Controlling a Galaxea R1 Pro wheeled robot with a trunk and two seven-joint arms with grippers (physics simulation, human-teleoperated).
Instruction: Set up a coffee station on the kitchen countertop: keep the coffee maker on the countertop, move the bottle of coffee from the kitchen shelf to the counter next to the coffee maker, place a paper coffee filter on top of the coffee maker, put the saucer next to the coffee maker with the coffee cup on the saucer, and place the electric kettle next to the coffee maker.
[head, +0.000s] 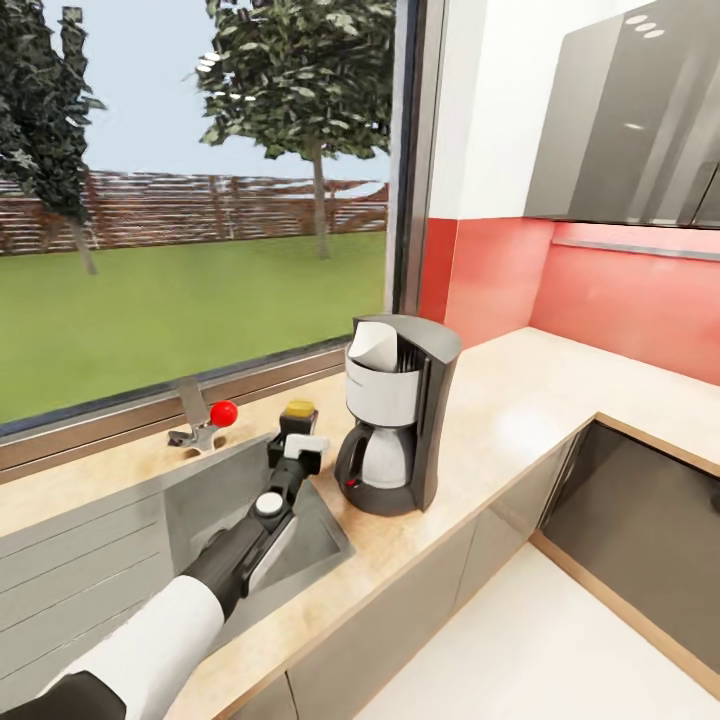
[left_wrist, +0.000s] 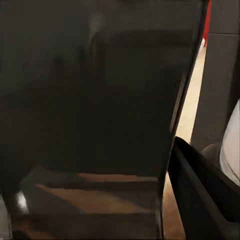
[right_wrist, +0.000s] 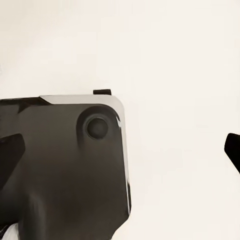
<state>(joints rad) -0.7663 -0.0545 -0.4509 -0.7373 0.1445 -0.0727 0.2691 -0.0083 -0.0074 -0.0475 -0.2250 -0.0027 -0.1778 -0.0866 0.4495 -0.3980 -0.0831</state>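
the bottle of coffee (head: 299, 413) is clamped in your left gripper (head: 297, 440), held upright above the corner of the sink (head: 120, 540) and just beside the coffee maker (head: 393, 410). the upright hold probably keeps its base ready to set flat. the kitchen countertop (head: 520, 400) lies bare on the maker's far side. your right gripper's fingers are not clear enough to tell whether they are parted or closed.
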